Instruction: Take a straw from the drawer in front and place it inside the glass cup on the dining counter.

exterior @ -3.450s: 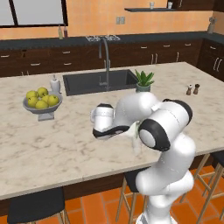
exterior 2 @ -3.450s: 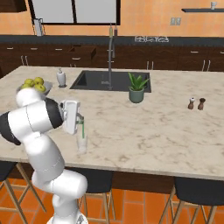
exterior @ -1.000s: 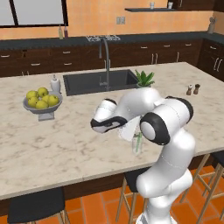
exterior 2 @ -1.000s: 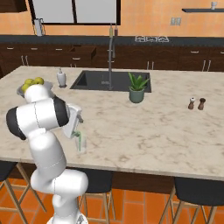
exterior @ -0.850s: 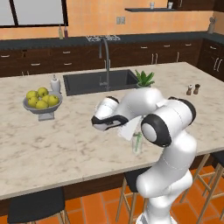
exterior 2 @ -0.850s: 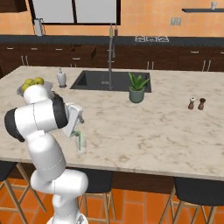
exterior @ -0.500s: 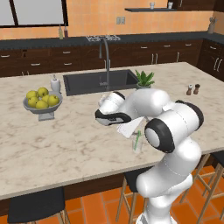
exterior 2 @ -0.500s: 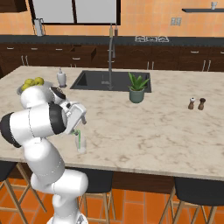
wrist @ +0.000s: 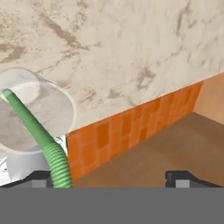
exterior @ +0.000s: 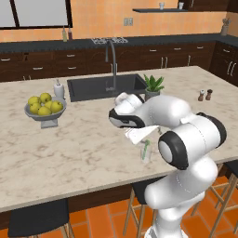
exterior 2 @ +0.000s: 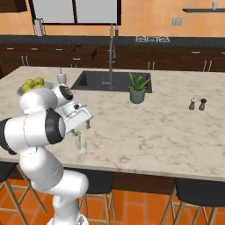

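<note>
The cup (exterior 2: 81, 144) stands on the dining counter (exterior 2: 149, 127) close to its near edge, with the straw (exterior 2: 79, 139) upright inside it, bent end up. In the hand view the straw (wrist: 37, 135) leans against the cup's (wrist: 39, 114) rim, and the counter (wrist: 131, 48) edge runs just past the cup, with orange floor tiles (wrist: 118, 135) below. The gripper (exterior 2: 83, 117) hangs just above the cup, jaws spread wide and holding nothing; the straw is free of them.

To the cup's right the marbled top lies open as far as the salt and pepper shakers (exterior 2: 197, 104). A potted plant (exterior 2: 137, 89) sits by the dark sink (exterior 2: 99, 80) and its tall tap (exterior 2: 112, 57); a fruit bowl (exterior: 45, 110) and soap bottle (exterior: 58, 89) are well apart to the left. Stools (exterior 2: 195, 193) stand under the near edge. No readable writing anywhere.
</note>
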You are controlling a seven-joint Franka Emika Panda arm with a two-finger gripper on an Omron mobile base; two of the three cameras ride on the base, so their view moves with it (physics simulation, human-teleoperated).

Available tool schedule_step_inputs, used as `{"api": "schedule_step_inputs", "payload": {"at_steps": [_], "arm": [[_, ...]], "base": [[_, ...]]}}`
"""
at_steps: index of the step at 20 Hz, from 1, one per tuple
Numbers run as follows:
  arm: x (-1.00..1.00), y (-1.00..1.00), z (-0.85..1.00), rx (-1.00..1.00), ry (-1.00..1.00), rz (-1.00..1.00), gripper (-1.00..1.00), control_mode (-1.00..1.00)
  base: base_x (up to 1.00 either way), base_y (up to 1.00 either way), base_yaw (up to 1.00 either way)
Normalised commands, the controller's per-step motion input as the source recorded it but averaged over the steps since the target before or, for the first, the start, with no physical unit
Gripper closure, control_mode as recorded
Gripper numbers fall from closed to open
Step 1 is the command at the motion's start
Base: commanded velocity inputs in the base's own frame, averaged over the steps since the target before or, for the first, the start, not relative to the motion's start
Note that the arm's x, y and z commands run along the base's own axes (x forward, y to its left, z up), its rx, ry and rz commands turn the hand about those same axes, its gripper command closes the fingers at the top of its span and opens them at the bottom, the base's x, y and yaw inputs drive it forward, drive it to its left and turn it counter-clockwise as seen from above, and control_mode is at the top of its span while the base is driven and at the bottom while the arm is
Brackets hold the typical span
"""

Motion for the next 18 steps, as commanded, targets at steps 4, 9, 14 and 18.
{"api": "schedule_step_inputs", "payload": {"at_steps": [4,9,14,18], "arm": [[0.01,0.0,-0.15,0.26,-0.01,0.03,-1.0,-1.0],[0.0,0.0,-0.06,0.26,-0.03,0.05,-1.0,-1.0],[-0.1,0.02,0.07,0.24,-0.13,0.06,-1.0,-1.0],[-0.29,0.0,0.68,0.09,-0.26,0.0,-1.0,-1.0]], "base": [[0.0,0.0,0.0],[0.0,0.0,0.0],[0.0,0.0,0.0],[0.0,0.0,0.0]]}}
